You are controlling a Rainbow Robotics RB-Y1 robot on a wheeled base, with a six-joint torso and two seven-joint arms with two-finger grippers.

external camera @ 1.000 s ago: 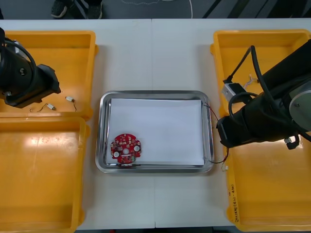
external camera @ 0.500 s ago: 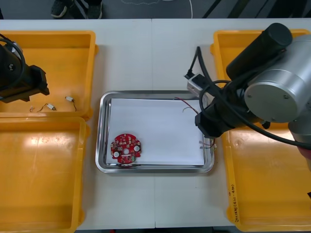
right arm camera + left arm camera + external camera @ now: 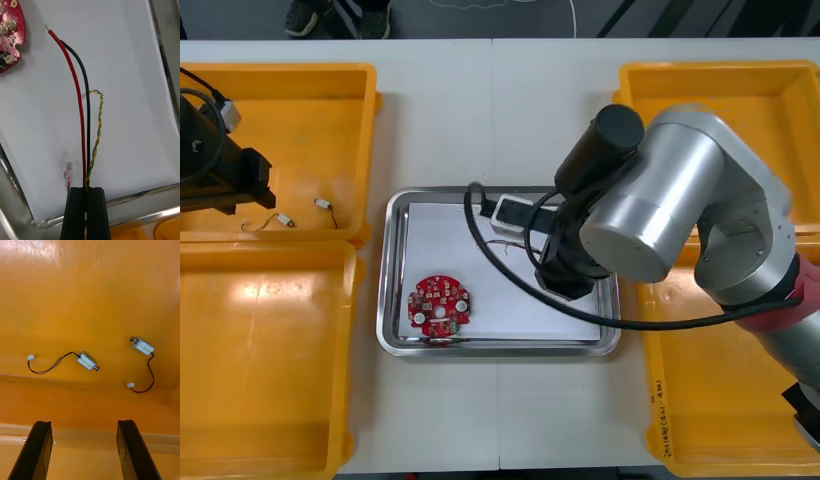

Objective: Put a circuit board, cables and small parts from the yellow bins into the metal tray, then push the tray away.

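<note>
My right gripper (image 3: 86,189) is shut on a bundle of cables: a red one (image 3: 76,95), a black one (image 3: 87,108) and a twisted yellow-green pair (image 3: 98,127). The bundle hangs over the white inside of the metal tray (image 3: 394,290), its loose ends pointing toward the round red circuit board (image 3: 439,304), which lies in the tray's near-left corner. The right arm (image 3: 630,215) covers the tray's right half. Over the far-left yellow bin (image 3: 350,110), my left gripper (image 3: 85,427) stands open, just short of two small metal parts (image 3: 87,361) (image 3: 142,346) with thin black wires.
A second yellow bin (image 3: 270,360) sits nearer on the left, and two more (image 3: 720,400) stand on the right. The tray's shiny rim (image 3: 165,75) runs close beside the cables. A small pale connector (image 3: 68,173) hangs from the held cables near my right fingers.
The right arm has swung left from the right-hand bins to over the tray, carrying the cables. The left arm has edged a little to the left over its bin.
</note>
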